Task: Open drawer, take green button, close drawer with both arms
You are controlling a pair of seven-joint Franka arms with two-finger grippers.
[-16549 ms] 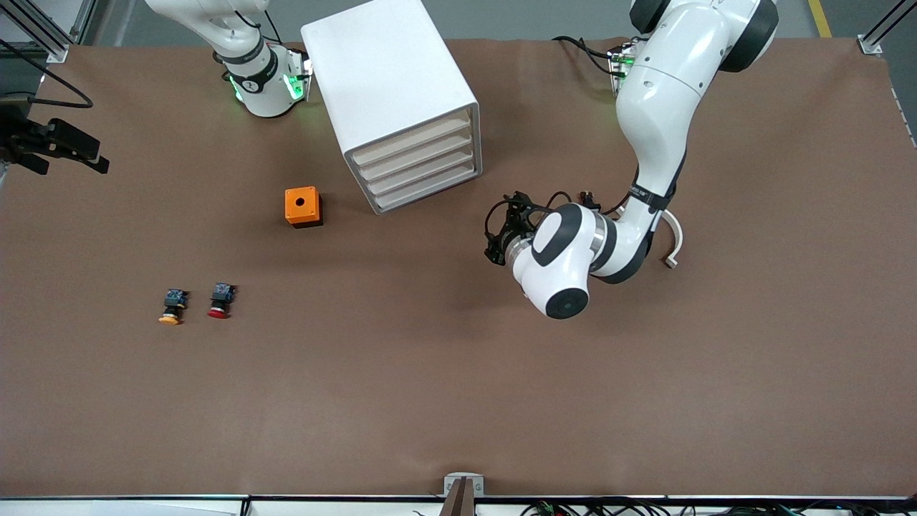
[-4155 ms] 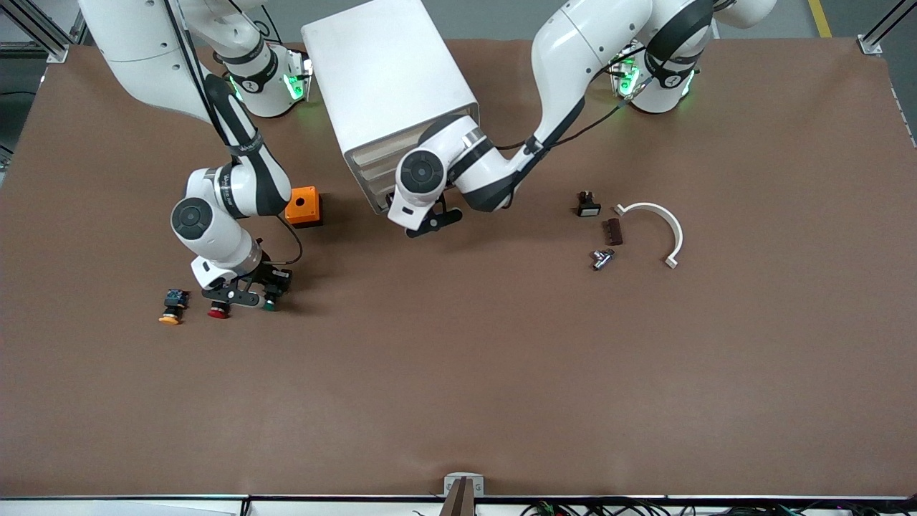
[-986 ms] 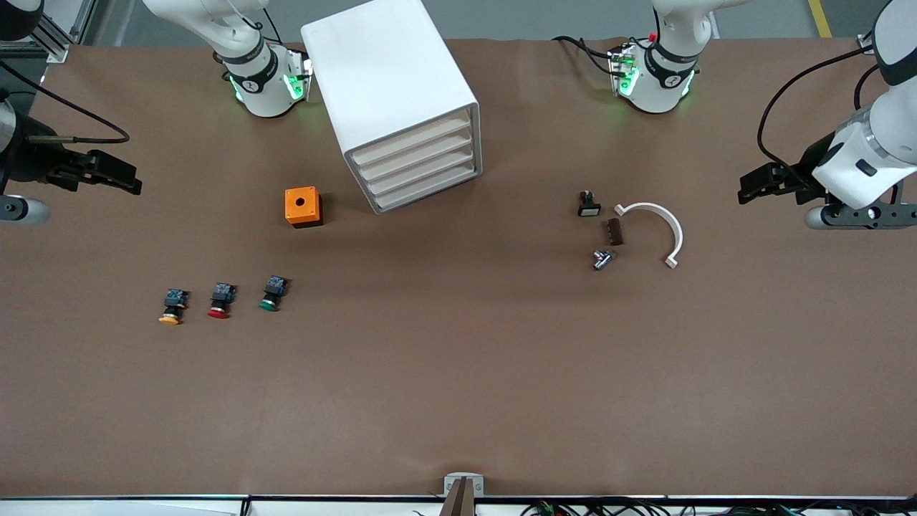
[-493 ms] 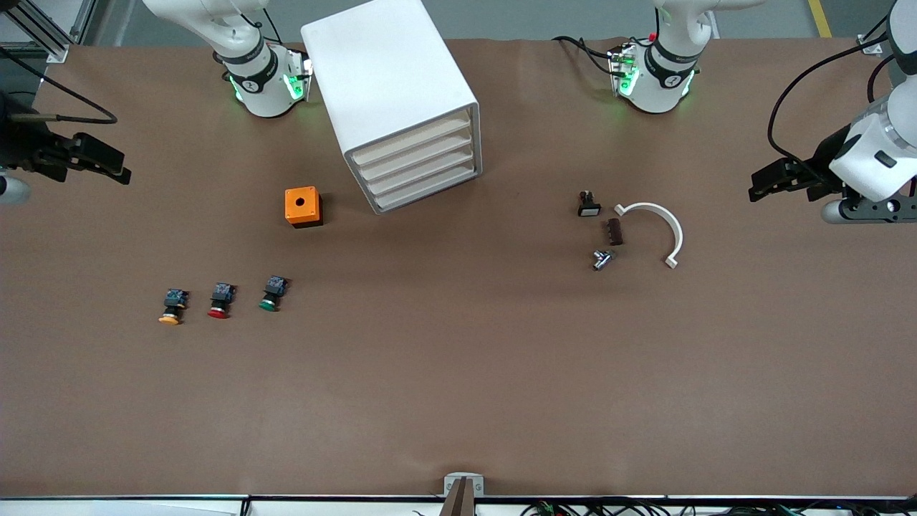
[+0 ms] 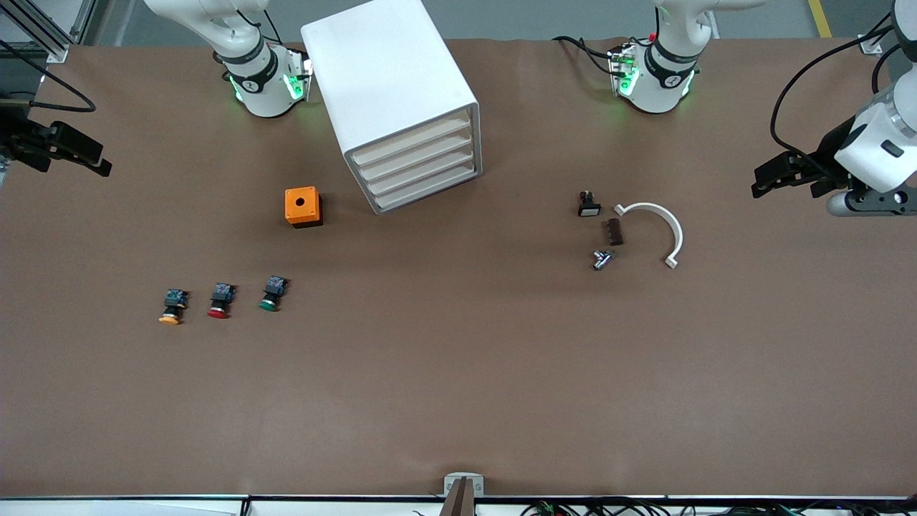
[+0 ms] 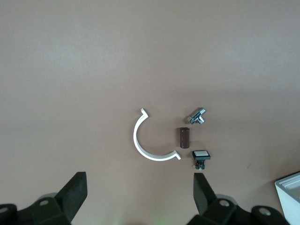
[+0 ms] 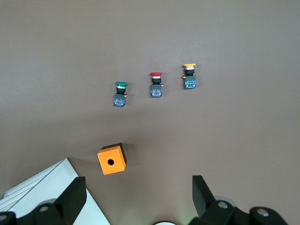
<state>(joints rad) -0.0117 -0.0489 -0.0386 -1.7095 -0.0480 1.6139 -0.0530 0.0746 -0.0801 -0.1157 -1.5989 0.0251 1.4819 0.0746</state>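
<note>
Risk looks slight: left end effector (image 5: pixel 770 179) and right end effector (image 5: pixel 75 152) hang wide, empty, well apart from green button (image 5: pixel 270 294) and shut drawer (image 5: pixel 428 188).

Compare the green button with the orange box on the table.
The green button is small with a round cap; the orange box is bigger and cube-shaped with a hole on top. The button lies on its side; the box sits upright. The button is nearer the front camera. Both rest on the table, untouched.

Matt brown desk (image 5: pixel 458 373); smooth white plastic-looking cabinet (image 5: pixel 383 79); shiny metal fitting (image 5: pixel 602 259); glossy white arms (image 5: pixel 877 147); matt black hands (image 6: pixel 140 199).
</note>
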